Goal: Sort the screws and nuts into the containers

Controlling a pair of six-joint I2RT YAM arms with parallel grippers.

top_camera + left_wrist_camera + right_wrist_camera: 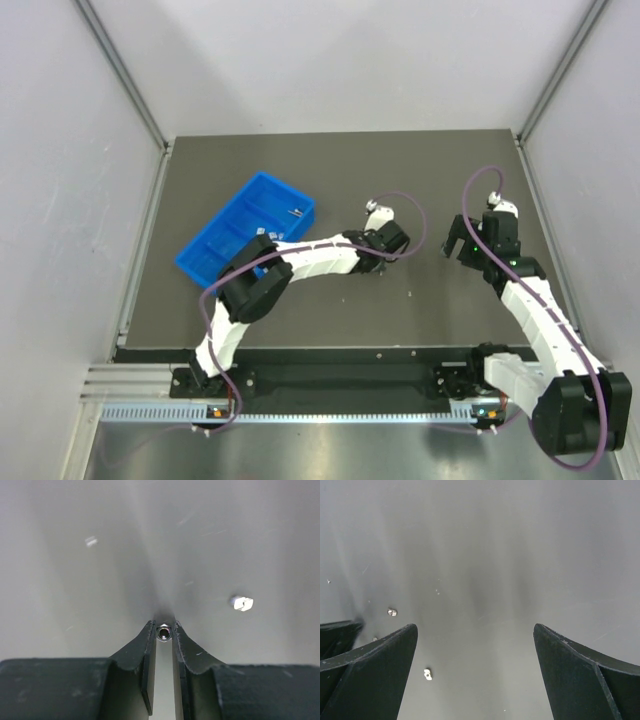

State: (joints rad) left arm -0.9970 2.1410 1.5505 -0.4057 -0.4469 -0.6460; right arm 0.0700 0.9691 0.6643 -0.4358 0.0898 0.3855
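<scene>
The blue tray [220,214] is set at an angle on the left half of the dark table [330,165], with its left corner close to the table's left edge. A few silver specks [295,212] are seen in the compartments at the tray's far right end; their kind cannot be told.

The left gripper [163,630] is positioned to the right of the tray, apart from its rim, with the tips lowered to the table. Its jaws are drawn narrow, and a ring-shaped nut [163,633] is pinched between the fingertips. One loose nut [242,603] is seen near that grip, and a paler speck [90,541] lies farther off.

The right gripper [474,626] is held farther right of the tray, near the table's right edge. Its jaws are spread wide, with only table surface between them. Two small nuts [392,612] lie beside its left finger.

A broad band of table surface is seen between the tray and the far edge. The table is bordered by grey walls [60,200] on the left, far and right sides.
</scene>
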